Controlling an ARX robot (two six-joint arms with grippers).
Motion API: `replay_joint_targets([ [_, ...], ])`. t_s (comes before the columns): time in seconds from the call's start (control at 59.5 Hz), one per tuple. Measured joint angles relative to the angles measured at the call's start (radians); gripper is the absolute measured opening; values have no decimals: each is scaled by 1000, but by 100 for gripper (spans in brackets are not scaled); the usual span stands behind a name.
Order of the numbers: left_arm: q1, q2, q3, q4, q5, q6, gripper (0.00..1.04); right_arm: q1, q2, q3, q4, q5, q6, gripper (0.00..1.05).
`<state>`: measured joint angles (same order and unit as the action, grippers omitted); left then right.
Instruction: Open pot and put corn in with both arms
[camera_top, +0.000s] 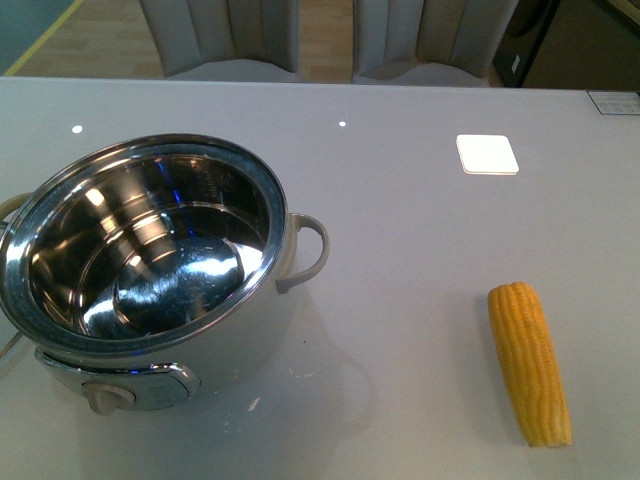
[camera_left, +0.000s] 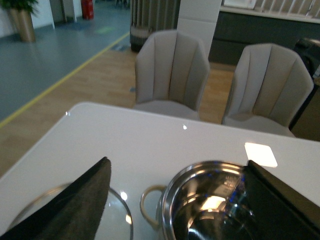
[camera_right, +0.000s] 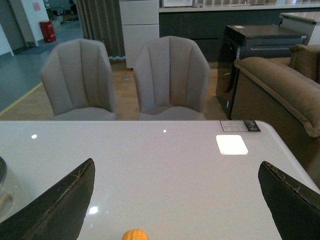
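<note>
The steel pot (camera_top: 255, 325) stands open at the table's left, its mirror-like inside empty, beige knob (camera_top: 108, 397) facing front. The yellow corn (camera_top: 530, 362) lies on the table at the right, well apart from the pot. Neither arm shows in the front view. My left gripper (camera_left: 177, 202) is open above the pot's rim (camera_left: 166, 210); a glass lid (camera_left: 117, 207) lies flat beside the pot, partly hidden by one finger (camera_left: 75, 205). My right gripper (camera_right: 175, 205) is open and empty, with the corn's tip (camera_right: 135, 234) just below it.
A white square of reflected light shows at the back right. A small label card (camera_top: 612, 101) sits at the far right corner. Two grey chairs (camera_top: 220, 35) stand beyond the far edge. A brown sofa (camera_right: 280, 95) is off the table's right side.
</note>
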<state>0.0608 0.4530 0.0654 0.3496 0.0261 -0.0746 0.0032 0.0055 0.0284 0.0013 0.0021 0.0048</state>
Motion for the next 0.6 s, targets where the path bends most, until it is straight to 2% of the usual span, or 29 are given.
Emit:
replay_joint_targets([
  [0.101,-54,-44,-13,8,-16,41,60,0,0,0,0,0,0,96],
  [0.42,-58,-150,-53,-45,-26,62,3,5,12,4,-17,20,11,96],
  [0.504,-58,-180,-53,-77,-26,64,4,75,210,130,-340,232,163,96],
  [0.554,-58,-196,-53,-89,-26,64,4,95,312,167,-456,267,235,96],
  [0.605,-59,-209,-53,-104,-27,64,4,103,358,171,-488,269,267,96],
])
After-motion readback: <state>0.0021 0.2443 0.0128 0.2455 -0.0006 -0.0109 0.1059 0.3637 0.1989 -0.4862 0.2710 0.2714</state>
